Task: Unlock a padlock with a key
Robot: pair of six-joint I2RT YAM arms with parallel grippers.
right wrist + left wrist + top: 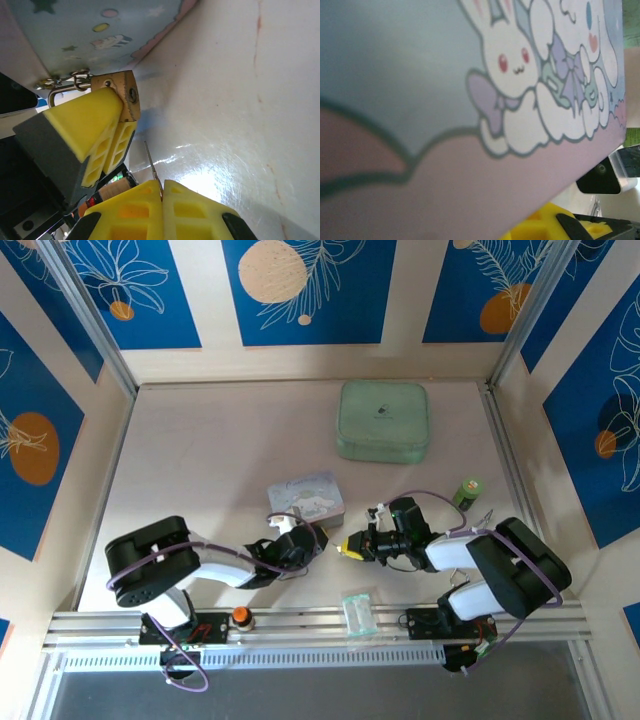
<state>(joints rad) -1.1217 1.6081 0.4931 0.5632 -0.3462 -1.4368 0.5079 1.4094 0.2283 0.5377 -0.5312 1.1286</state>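
Plainly, the padlock [129, 95] sits at the edge of the pastel box [75, 35] in the right wrist view. Its keyhole end faces the camera and its silver shackle [54, 94] lies at 9 o'clock of the brass body. The left claw [119, 117] comes in from 7 o'clock, its yellow pads clamped almost together on the padlock's body. The key [151, 162] lies at 5 o'clock of the padlock, with its thin blade aimed toward 11 o'clock and its tip short of the keyhole, not touching. The right claw [162, 192] is fully closed on the key. Seen from above, the right claw is at 3 o'clock of the left, low over the tabletop [220, 450].
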